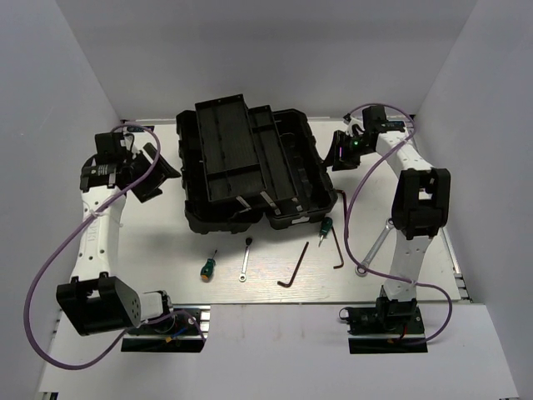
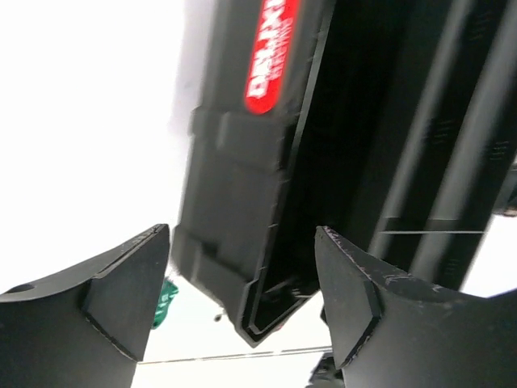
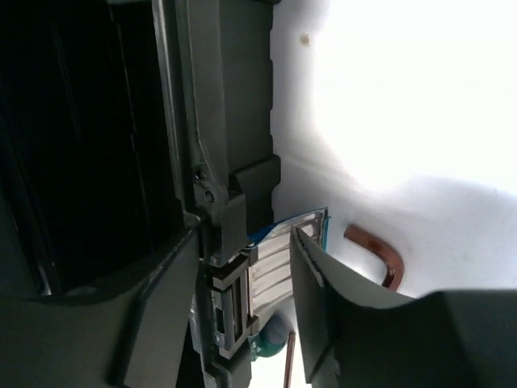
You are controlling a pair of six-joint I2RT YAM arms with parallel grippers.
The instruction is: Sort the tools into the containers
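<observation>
An open black toolbox (image 1: 250, 162) stands mid-table. In front of it lie a green-handled screwdriver (image 1: 207, 267), a small silver wrench (image 1: 246, 260), a dark hex key (image 1: 293, 268), a second green screwdriver (image 1: 324, 227), another hex key (image 1: 336, 247) and a larger wrench (image 1: 375, 248). A third hex key lies by the box's right front corner. My left gripper (image 1: 154, 171) is open and empty at the box's left side; the box corner (image 2: 250, 315) sits between its fingers (image 2: 121, 299). My right gripper (image 1: 339, 152) is open at the box's right side, its fingers (image 3: 323, 315) either side of a silver latch (image 3: 271, 271).
White walls close the table at the left, back and right. The right arm's purple cable (image 1: 350, 208) loops over the tools at the right. In the right wrist view a hex key (image 3: 380, 252) and a green handle (image 3: 271, 341) lie beside the box.
</observation>
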